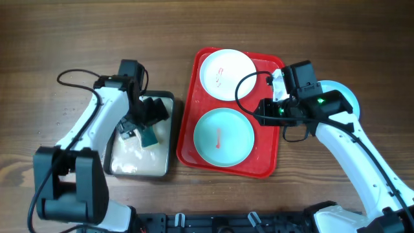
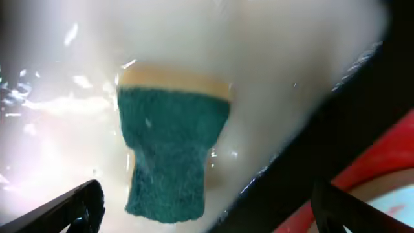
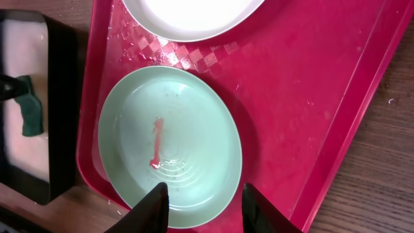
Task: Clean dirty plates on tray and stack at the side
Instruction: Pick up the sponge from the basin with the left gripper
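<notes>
On the red tray (image 1: 268, 158) lie a white plate (image 1: 226, 74) with small red smears at the far end and a mint plate (image 1: 224, 137) with a red streak at the near end. In the right wrist view the mint plate (image 3: 171, 145) fills the middle. My right gripper (image 3: 207, 210) hovers part open beside its far right rim and holds nothing. Right of the tray a third pale plate (image 1: 346, 97) rests on the table, partly under my right arm. My left gripper (image 2: 210, 213) stands wide open over a green sponge (image 2: 171, 149), its fingers clear of it.
The sponge lies in a wet, cream tray with a black rim (image 1: 169, 129), left of the red tray. Its rim (image 2: 323, 149) runs close beside the left fingers. Bare wooden table surrounds both trays.
</notes>
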